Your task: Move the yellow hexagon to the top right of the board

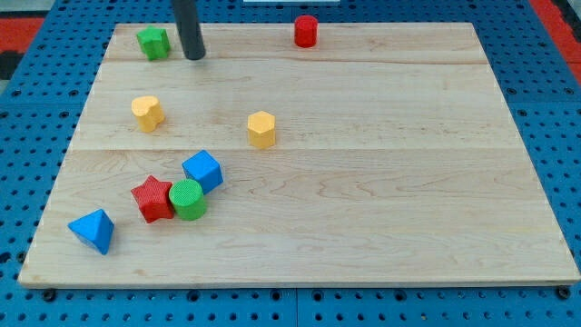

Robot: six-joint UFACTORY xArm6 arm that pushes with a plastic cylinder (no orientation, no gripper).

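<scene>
Nearest, a blue pyramid (93, 230) is seen. Left of mid-table (408, 200), the yellow hexagon (261, 129) is judged light, rigid, easily slid; its lower-left face is to be pushed. No hand is fitted; the tip (194, 56) is beside a green block (153, 42).

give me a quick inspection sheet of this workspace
surface: wooden board, flat, lying on a blue pegboard
job's things: yellow hexagon left of centre, standing alone; top right corner not yet reached
clutter: yellow heart, green star, red cylinder at top edge; blue cube, red star, green cylinder clustered lower left; blue pyramid near the bottom left
grippers: none; my tip just right of the green star, far from the hexagon
cables: nothing seen
surroundings: red strips at the view's top corners
</scene>
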